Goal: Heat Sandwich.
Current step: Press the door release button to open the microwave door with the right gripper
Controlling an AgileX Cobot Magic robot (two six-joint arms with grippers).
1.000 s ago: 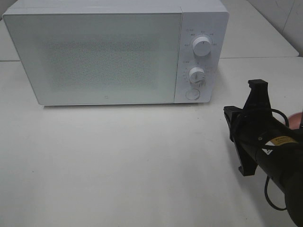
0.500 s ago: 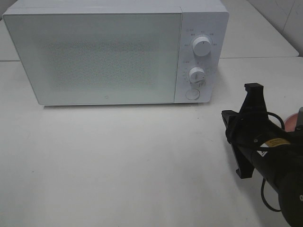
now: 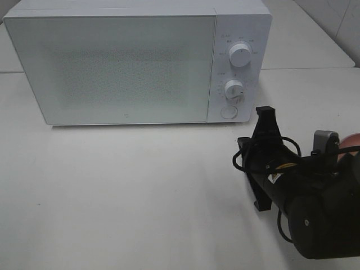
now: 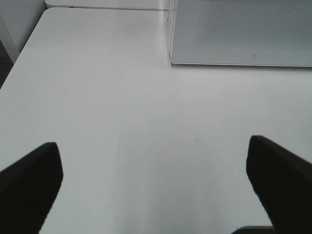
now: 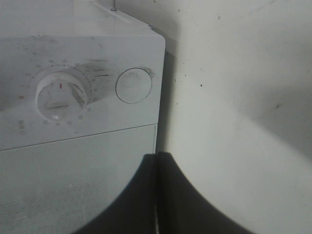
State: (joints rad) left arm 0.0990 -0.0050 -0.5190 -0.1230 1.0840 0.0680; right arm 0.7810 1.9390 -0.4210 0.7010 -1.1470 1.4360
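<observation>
Right gripper [image 5: 157, 161]: fully closed. In the right wrist view its two dark fingers [image 5: 141, 195] meet along one seam with nothing between them. The tips point at the lower front corner of the microwave [image 3: 112, 62], below the round button [image 5: 133, 85] and beside the lower dial [image 5: 61, 95]. Contact with the oven cannot be determined.

Left gripper [image 4: 156, 183]: spread wide and empty. Its fingers [image 4: 29, 183] show only in the left wrist view, one at each lower corner, above bare table [image 3: 140, 185], with a corner of the microwave beyond.

View comparison:
- The exterior high view shows the whole microwave, door shut, both dials and the button on its right-hand panel. It shows the right arm [image 3: 304, 202] low on the right, in front of that panel, and does not show the left arm.
- Only this view shows a pink object [image 3: 352, 139] at the right edge, mostly hidden behind the arm.
- Finger position is readable only in the wrist views.

Sandwich: not visible in any view, so its location cannot be determined.
</observation>
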